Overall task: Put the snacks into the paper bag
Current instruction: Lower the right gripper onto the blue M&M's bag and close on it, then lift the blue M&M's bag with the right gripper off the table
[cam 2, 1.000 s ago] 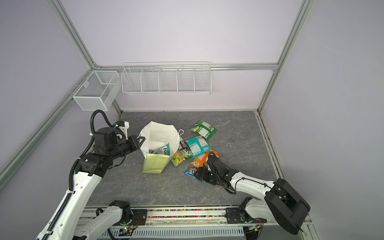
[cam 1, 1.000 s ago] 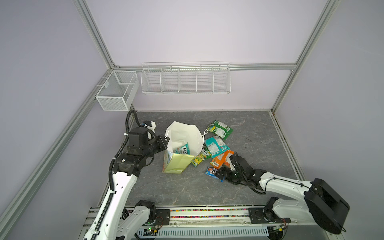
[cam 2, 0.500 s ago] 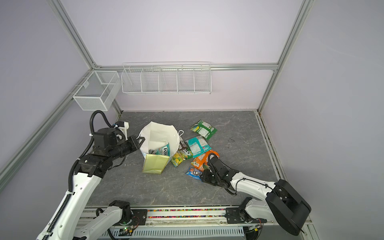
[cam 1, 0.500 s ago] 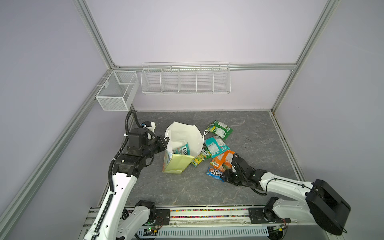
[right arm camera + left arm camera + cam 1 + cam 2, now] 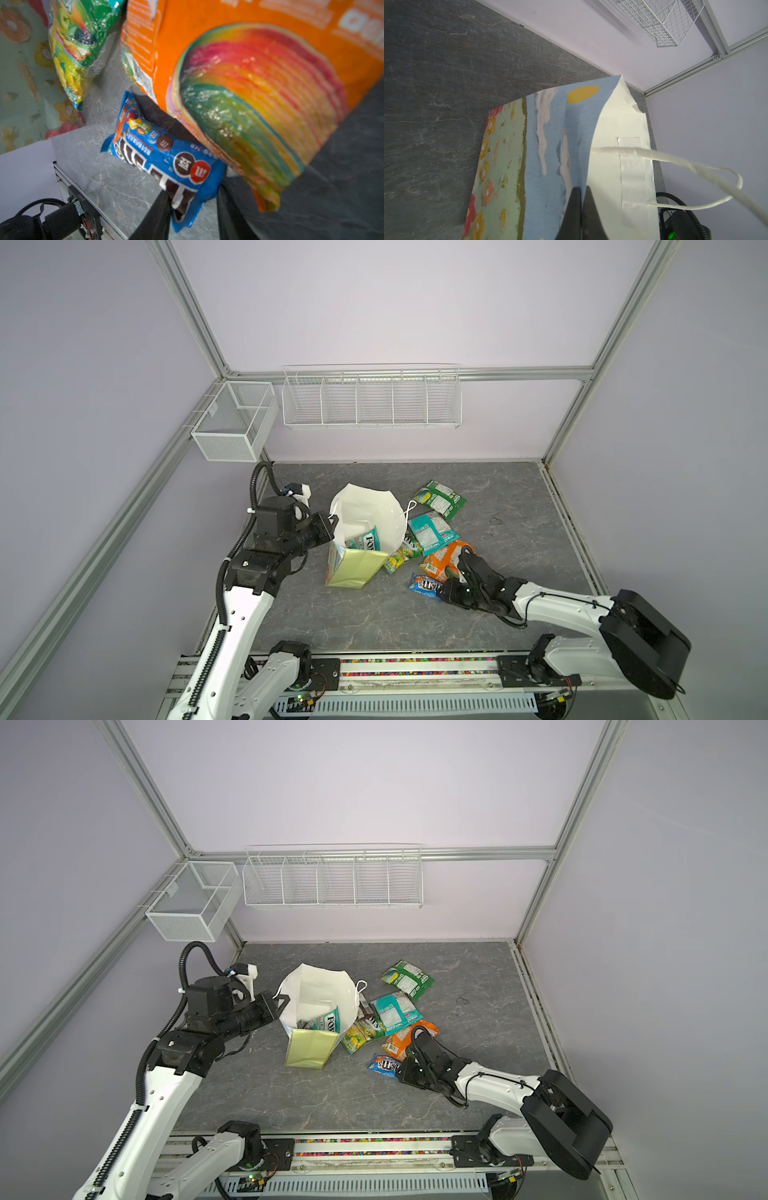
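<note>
The paper bag [image 5: 357,568] [image 5: 309,1048] stands open, left of the middle, with a Fox's packet [image 5: 368,539] inside. My left gripper [image 5: 330,526] [image 5: 580,191] is shut on the bag's [image 5: 550,135] rim. To the right of the bag lie the other snacks: green [image 5: 440,497], teal [image 5: 430,531], yellow-green [image 5: 401,556] and orange [image 5: 442,558] [image 5: 249,83] packets. A blue M&M's packet [image 5: 424,585] [image 5: 166,160] lies on the floor nearest the front. My right gripper [image 5: 441,591] [image 5: 193,193] is low, with a finger pressed against each side of the packet's near end.
Two white wire baskets hang on the walls, a long one [image 5: 372,400] at the back and a small one [image 5: 235,423] at the left corner. A metal rail [image 5: 415,668] runs along the front edge. The orange packet overlaps the M&M's packet's far side.
My right gripper's fingers have closed in from wide apart onto the blue M&M's packet. The left gripper and the bag have stayed where they were.
</note>
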Robot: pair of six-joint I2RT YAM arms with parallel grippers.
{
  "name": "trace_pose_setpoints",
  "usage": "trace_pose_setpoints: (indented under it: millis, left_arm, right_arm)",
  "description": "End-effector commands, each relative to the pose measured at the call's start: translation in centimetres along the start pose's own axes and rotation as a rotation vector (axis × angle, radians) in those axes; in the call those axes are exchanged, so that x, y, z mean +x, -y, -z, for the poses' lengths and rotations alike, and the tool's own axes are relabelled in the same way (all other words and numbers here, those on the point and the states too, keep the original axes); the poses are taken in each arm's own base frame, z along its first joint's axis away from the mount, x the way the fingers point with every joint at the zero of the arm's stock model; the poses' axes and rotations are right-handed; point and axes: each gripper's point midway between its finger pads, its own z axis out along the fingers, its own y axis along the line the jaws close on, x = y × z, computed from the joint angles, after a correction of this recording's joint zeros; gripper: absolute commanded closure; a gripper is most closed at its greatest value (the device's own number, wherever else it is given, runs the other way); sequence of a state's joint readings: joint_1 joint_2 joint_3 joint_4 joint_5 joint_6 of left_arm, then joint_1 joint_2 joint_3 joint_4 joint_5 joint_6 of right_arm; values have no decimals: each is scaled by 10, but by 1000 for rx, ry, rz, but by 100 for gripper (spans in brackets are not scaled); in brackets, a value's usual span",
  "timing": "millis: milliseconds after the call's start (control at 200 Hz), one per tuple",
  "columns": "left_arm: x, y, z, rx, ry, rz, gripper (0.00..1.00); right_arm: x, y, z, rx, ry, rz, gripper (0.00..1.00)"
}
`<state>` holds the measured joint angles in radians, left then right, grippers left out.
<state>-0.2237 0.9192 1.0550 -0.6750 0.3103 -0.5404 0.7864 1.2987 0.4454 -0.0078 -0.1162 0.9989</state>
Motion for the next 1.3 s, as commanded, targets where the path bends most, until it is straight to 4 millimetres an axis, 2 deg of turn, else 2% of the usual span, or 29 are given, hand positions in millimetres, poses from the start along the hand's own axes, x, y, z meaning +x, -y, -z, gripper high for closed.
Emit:
trace_pose_setpoints:
  millis: [0, 185, 360, 630, 990, 1295]
  left_arm:
    - [-3, 3, 4, 10, 27, -28, 100]
    - [-3, 3, 4, 8, 28, -29, 100]
    - [-4, 2, 5, 5, 30, -35, 100]
    - [-5, 3, 6, 3, 35, -38, 100]
    - [-6, 4, 6, 7, 34, -41, 100]
    - [-8, 6, 8, 12, 39, -43, 100]
  right_arm:
    - [7, 18, -5, 78, -19, -28, 69]
    - [6, 18, -2, 98, -12, -14, 80]
    - [2, 10, 7, 109, 13, 25, 83]
    - [-5, -6, 20, 94, 45, 82, 93]
    - [-12, -27, 32, 69, 80, 150, 94]
    - [-21, -43, 52, 55, 127, 205, 94]
